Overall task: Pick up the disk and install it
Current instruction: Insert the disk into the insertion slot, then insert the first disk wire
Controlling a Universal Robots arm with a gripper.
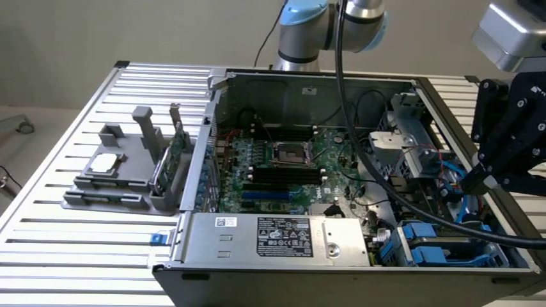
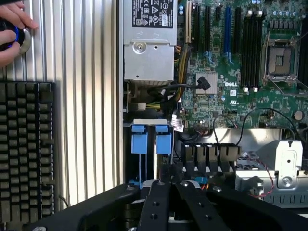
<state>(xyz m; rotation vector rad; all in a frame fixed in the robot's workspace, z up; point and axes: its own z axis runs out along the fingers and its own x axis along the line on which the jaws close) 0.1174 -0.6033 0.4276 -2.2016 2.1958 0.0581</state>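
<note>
Pincer: The pincer (image 1: 479, 184) (image 2: 168, 185) stood fully shut, its black fingers brought together low over the drive bays at the corner of the open computer case (image 1: 307, 78). Whether anything was pinched between them could not be told.
Disk: The disk (image 1: 424, 233) (image 2: 163, 140) showed mainly by its blue carrier bracket. It sat in a bay next to a second blue bracket, near the power supply (image 1: 282, 236) and just beside the fingertips.
Progress: Judged early. The pincer was at the disk, the disk was not lifted clear of its bay, and the installing was not yet done.
Writing: "DELL" read in white on the motherboard (image 2: 231, 62). The power supply's black label carried approval marks too small to read.
Surroundings: The case lay on a slatted metal worktop (image 1: 85, 243), which also held a keyboard (image 2: 26, 149); a hand (image 2: 12, 24) rested at the worktop's edge.
</note>
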